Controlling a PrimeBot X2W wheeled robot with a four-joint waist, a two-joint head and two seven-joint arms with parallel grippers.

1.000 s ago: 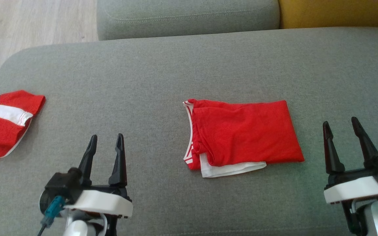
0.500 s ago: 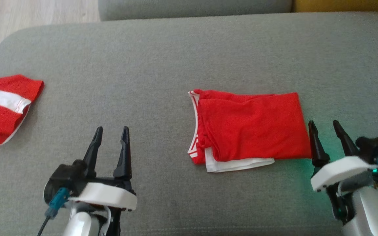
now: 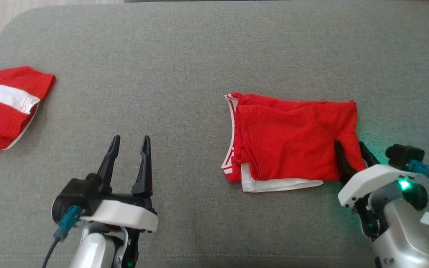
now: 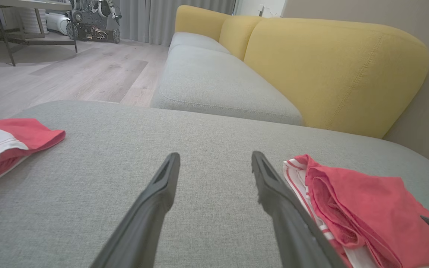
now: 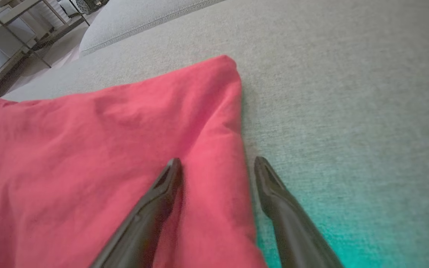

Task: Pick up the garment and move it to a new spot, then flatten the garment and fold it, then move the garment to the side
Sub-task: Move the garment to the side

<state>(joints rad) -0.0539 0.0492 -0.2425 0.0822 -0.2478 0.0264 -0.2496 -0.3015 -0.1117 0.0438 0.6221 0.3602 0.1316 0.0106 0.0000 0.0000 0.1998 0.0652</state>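
Most of it looks done: the red garment point(image 3: 292, 145) lies folded mid-right on the grey sofa cushion point(image 3: 184, 56). Only the move aside is left, I reckon. Right hand point(image 3: 349, 143) is wide open, straddling the garment's right edge; left hand point(image 3: 131, 137) is open too, nothing in it.

On cushion point(image 3: 184, 56), garment point(image 3: 292, 145) right of centre, other garment point(image 3: 6, 108) far left

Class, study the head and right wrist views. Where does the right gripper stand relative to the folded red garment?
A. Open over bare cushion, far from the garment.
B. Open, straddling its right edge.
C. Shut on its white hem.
B: the right gripper is open, with one finger over the folded red garment and the other over the grey cushion, the garment's edge running between them.
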